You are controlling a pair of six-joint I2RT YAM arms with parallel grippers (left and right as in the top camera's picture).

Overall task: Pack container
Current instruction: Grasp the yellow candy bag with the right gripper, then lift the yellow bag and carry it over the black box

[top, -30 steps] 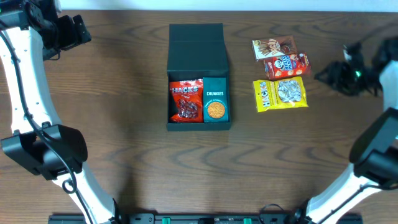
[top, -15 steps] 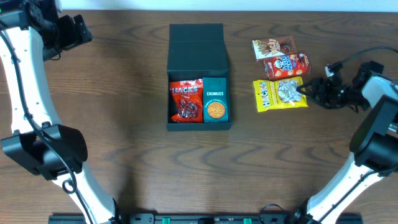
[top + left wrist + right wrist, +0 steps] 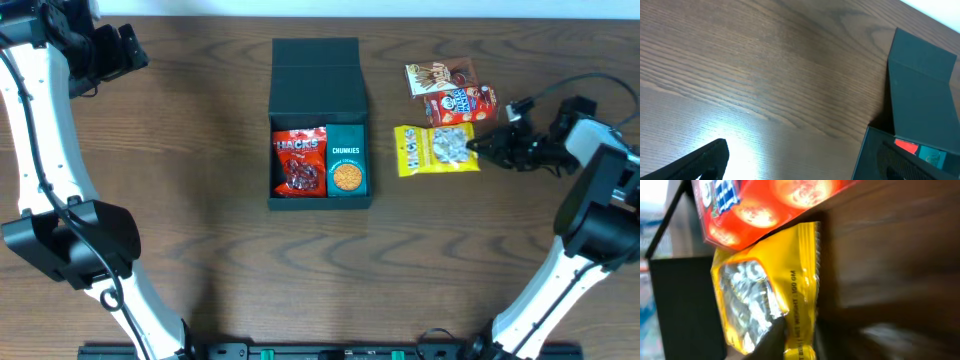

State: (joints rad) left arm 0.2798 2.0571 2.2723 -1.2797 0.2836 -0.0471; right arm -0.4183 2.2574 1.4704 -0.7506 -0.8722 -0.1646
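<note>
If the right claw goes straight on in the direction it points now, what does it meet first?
The yellow snack pack. The right claw points left at the pack's right edge and looks close against it, though contact is hard to judge. Beyond the pack lies the container.

A wide stretch of bare table point(image 3: 200, 150) is left on the left of the container point(image 3: 320, 204), and a narrow bare strip is left between its right wall and the yellow pack point(image 3: 435, 150). The container's floor is covered side by side by a red bag point(image 3: 299, 162) and a teal carton point(image 3: 346, 160). Its far side is blocked by the laid-back lid point(image 3: 315, 65). The yellow pack's far edge is touched by a red carton point(image 3: 461, 103).
</note>
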